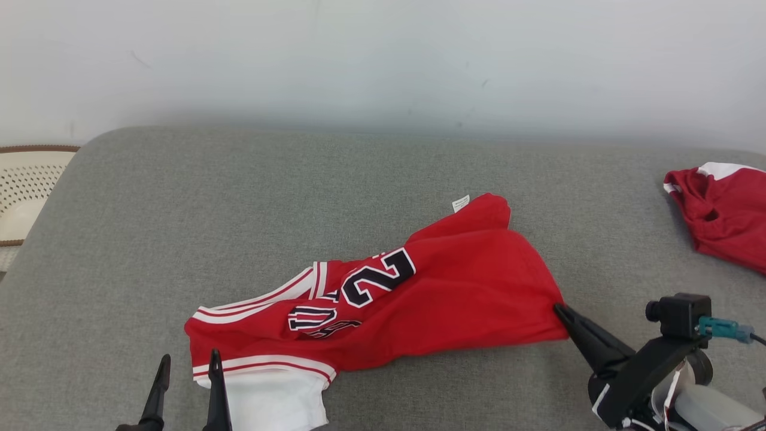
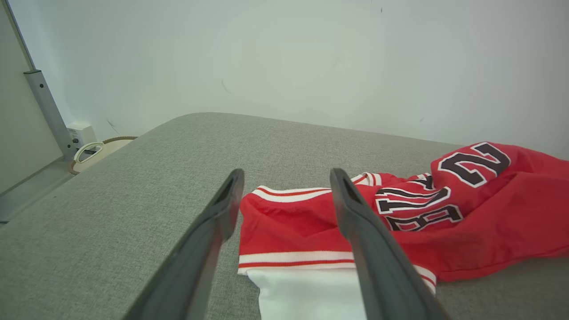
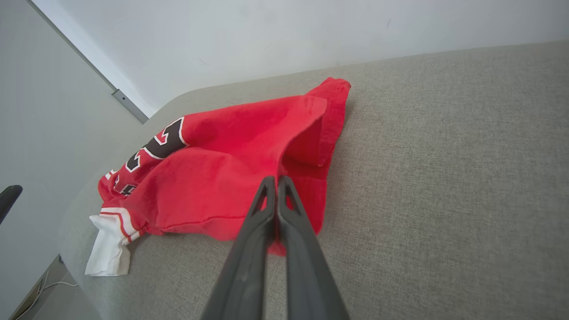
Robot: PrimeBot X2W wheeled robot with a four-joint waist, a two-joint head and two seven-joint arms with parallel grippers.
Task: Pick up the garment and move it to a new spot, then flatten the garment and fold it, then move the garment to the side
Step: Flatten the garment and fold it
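Soft and light, the red white-trimmed jersey (image 1: pixel 467 281) likely needed edge grips: the right gripper (image 3: pixel 276 180) had its fingers pinched on the hem, the left gripper (image 2: pixel 286 177) kept its fingers wide.

Lighting was bright, flat and diffuse, with no glare in any view. Shadows sat tight under things, so light came mostly from above. The wall (image 1: pixel 383 60) read pale grey-white, with a soft shadow band where it met the padded surface (image 1: pixel 179 209). The garment (image 1: pixel 455 281) threw only a thin soft shadow along its near hem; darker shade sat inside its open fold in the right wrist view. Red was heavily saturated and weave detail was mostly lost. Head view was slightly soft. Wrist views stretched at the edges; the left gripper (image 2: pixel 286 178) fingers (image 2: pixel 373 249) blurred near the lens.
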